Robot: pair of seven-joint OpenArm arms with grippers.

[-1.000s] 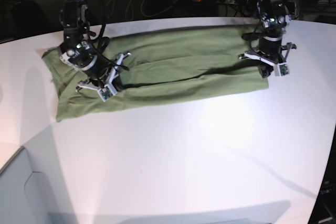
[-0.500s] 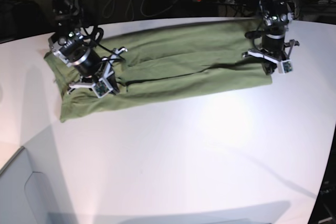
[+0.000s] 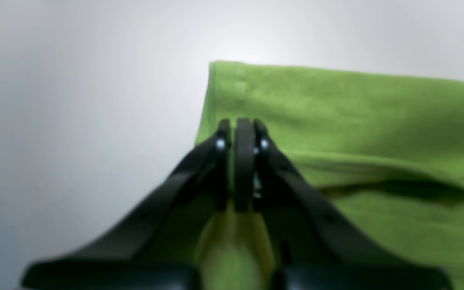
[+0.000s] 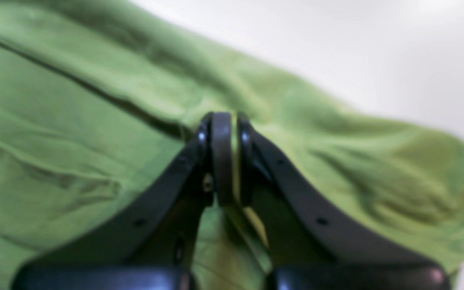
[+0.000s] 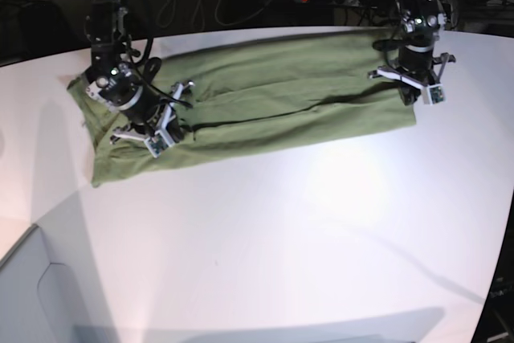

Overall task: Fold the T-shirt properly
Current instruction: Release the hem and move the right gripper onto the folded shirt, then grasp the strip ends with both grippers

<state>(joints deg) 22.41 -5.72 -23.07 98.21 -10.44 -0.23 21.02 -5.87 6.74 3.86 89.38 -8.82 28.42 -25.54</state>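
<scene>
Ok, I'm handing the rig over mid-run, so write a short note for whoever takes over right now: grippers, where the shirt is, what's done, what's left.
Left gripper: shut, jaws together, over the T-shirt's end on the base view's right. Cloth shows behind the jaws; a pinch cannot be confirmed.
Right gripper: shut, over the shirt's other end, low on the cloth; a grip cannot be confirmed either.
T-shirt: lies flat across the far side of the white table as a long band.
Done: it looks folded lengthwise, with a crease line running along the middle.
Left: probably folding the band across its length into a compact packet.
</scene>
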